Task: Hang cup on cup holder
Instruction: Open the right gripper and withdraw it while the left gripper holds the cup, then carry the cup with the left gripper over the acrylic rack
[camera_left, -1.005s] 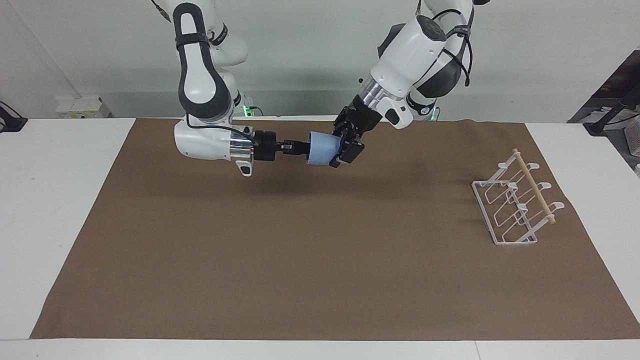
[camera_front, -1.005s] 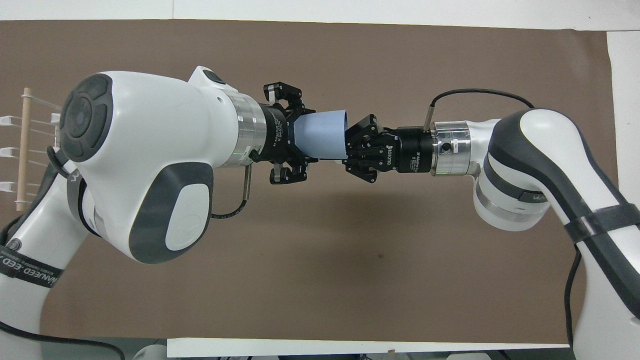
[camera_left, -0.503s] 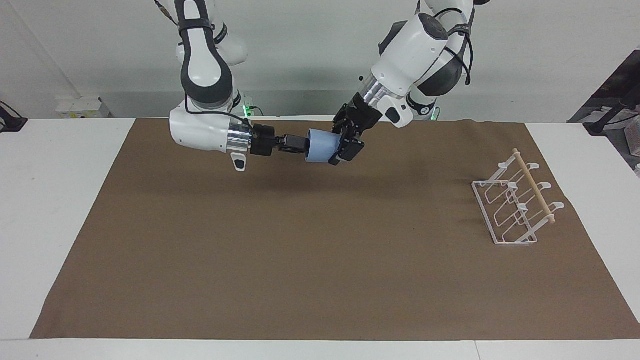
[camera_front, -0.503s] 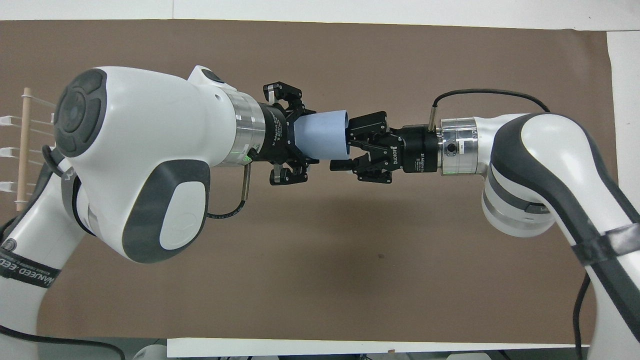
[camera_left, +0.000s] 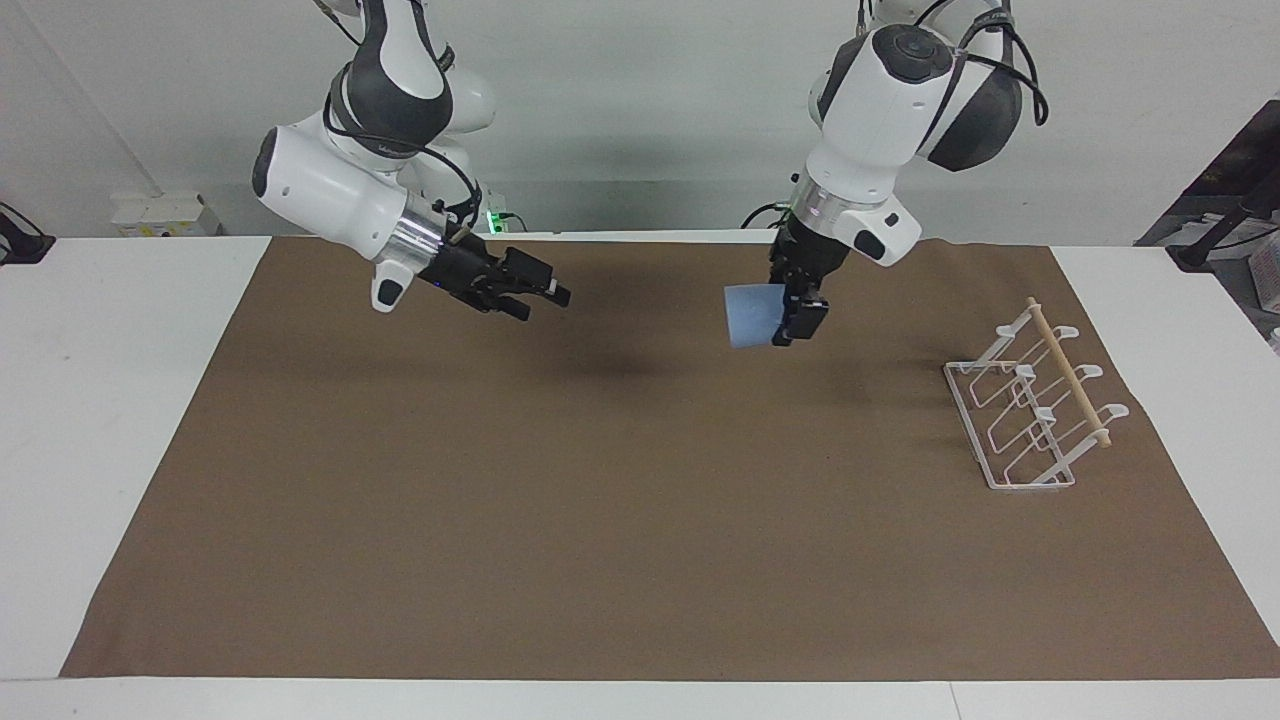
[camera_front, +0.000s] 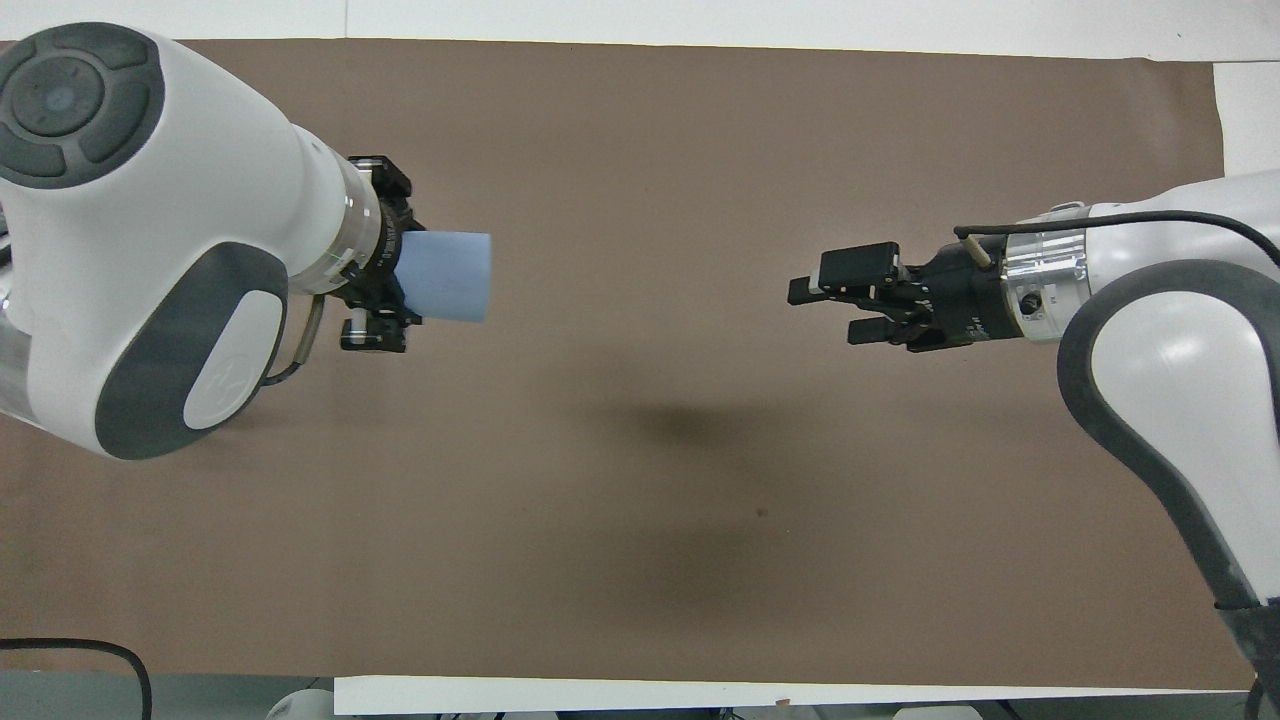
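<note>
My left gripper (camera_left: 792, 316) is shut on the narrow end of the light-blue cup (camera_left: 748, 315), which it holds on its side in the air over the brown mat. The cup's wide rim points toward the right arm's end of the table. In the overhead view the cup (camera_front: 447, 277) sticks out of the left gripper (camera_front: 396, 272). My right gripper (camera_left: 540, 300) hangs open and empty over the mat, well apart from the cup, and in the overhead view it (camera_front: 826, 310) also shows spread fingers. The white wire cup holder (camera_left: 1030, 415) stands empty at the left arm's end of the mat.
A brown mat (camera_left: 600, 520) covers most of the white table (camera_left: 120, 400). The left arm's body hides the cup holder in the overhead view. Bare mat lies between the two grippers and on the part farthest from the robots.
My right gripper opened, let go of the cup and drew back toward its own end. My left gripper carried the cup away toward the cup holder's end and swung to point more downward.
</note>
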